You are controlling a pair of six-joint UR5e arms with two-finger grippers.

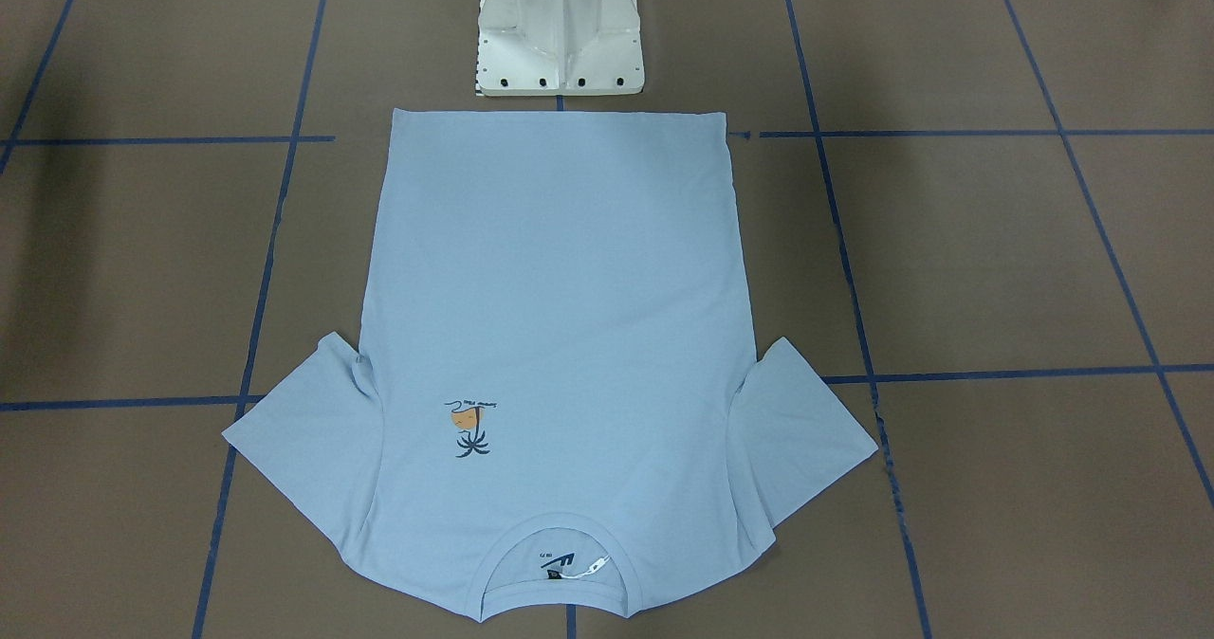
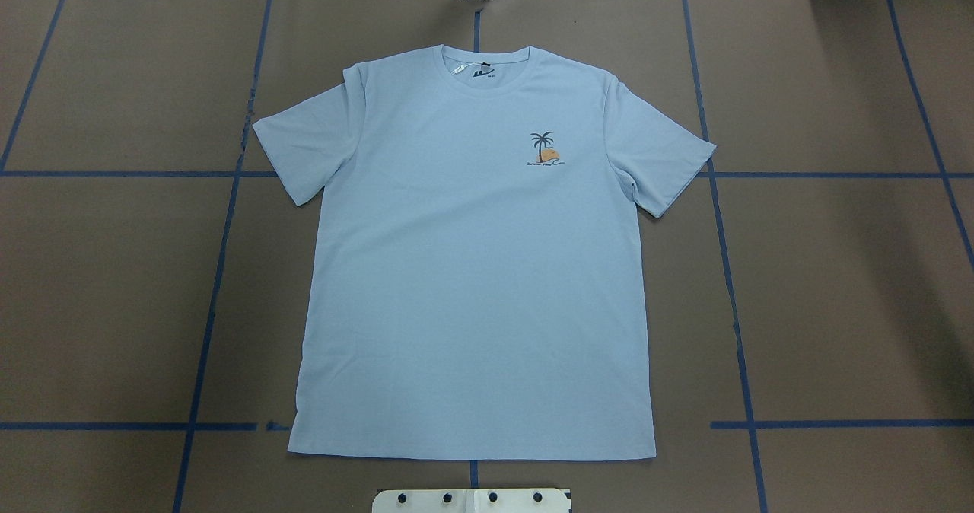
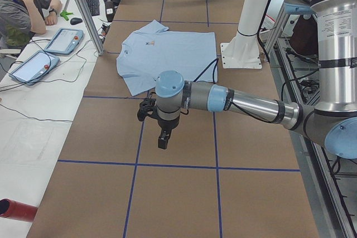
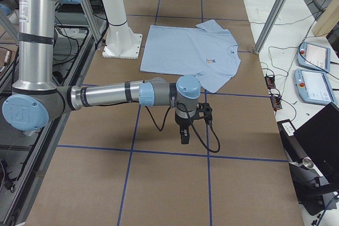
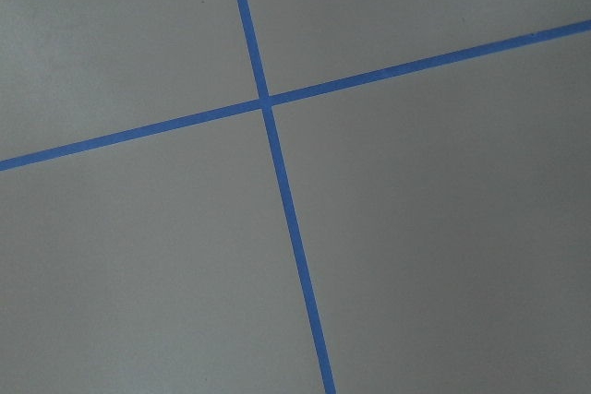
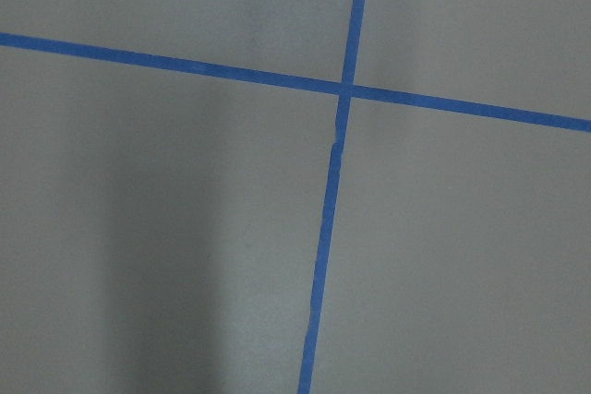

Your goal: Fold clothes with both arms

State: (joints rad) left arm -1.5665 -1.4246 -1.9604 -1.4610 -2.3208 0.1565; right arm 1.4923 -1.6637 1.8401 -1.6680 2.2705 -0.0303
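The light blue T-shirt (image 2: pixel 472 269) lies flat and face up in the middle of the brown table, collar on the far side from the robot's base, both sleeves spread; it also shows as the shirt (image 1: pixel 550 317). Its palm print (image 2: pixel 543 150) sits on the chest. My left gripper (image 3: pixel 162 137) hangs over bare table, well clear of the shirt (image 3: pixel 167 54). My right gripper (image 4: pixel 184 135) hangs likewise on the other side of the shirt (image 4: pixel 185 48). Neither shows in the overhead or front view, so I cannot tell whether they are open or shut. Both wrist views show only brown paper and blue tape.
The white pedestal base (image 1: pixel 560 32) stands just behind the shirt's hem. Blue tape lines (image 2: pixel 221 269) grid the table. A seated person (image 3: pixel 22 9) and teach pendants (image 3: pixel 64 40) are at a side bench past the collar end, behind aluminium posts (image 3: pixel 83 9).
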